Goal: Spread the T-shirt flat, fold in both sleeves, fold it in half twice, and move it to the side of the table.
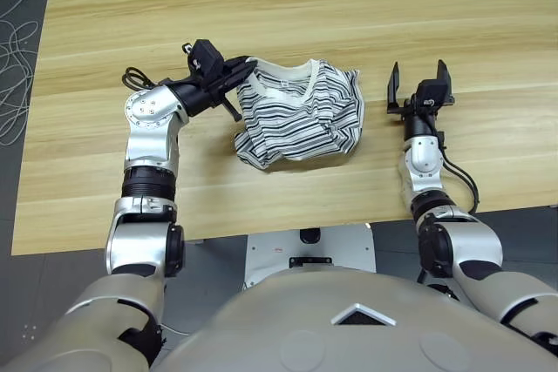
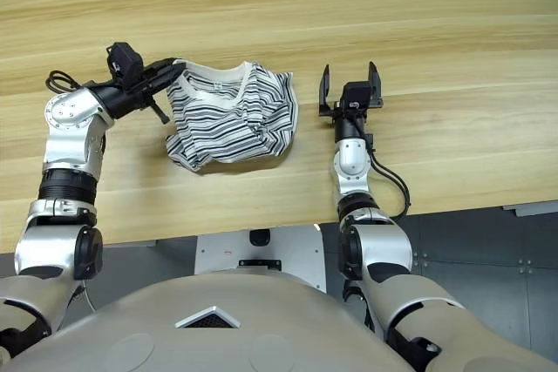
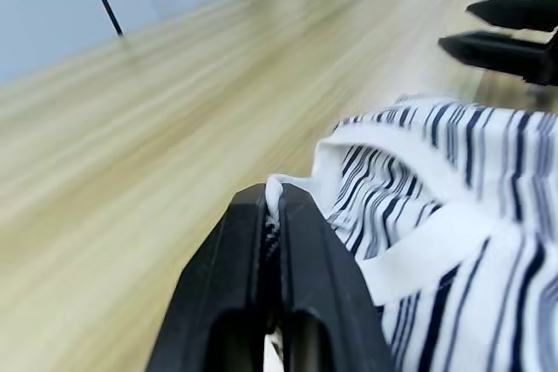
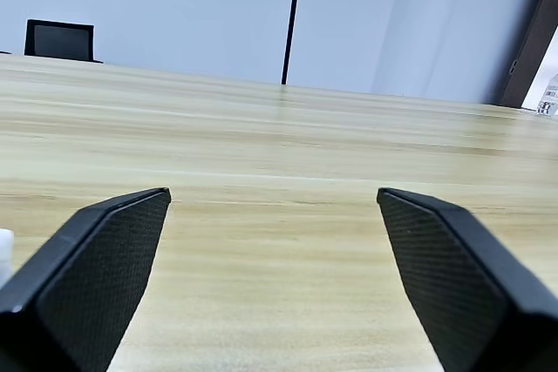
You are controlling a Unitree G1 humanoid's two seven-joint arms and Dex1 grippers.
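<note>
A black-and-white striped T-shirt [image 1: 301, 115] lies crumpled in a heap on the wooden table [image 1: 261, 6], near its front edge. My left gripper [image 1: 245, 68] is at the heap's left upper corner, shut on a white-trimmed edge of the T-shirt [image 3: 366, 206]. In the left wrist view the two fingers [image 3: 301, 241] pinch the fabric between them. My right gripper [image 1: 418, 75] stands open just right of the heap, apart from it, with nothing between its fingers [image 4: 105, 259].
Bare wood stretches far beyond and to both sides of the shirt. The table's front edge [image 1: 261, 233] runs close below the heap. Loose cables [image 1: 13, 50] lie on the floor off the table's left end.
</note>
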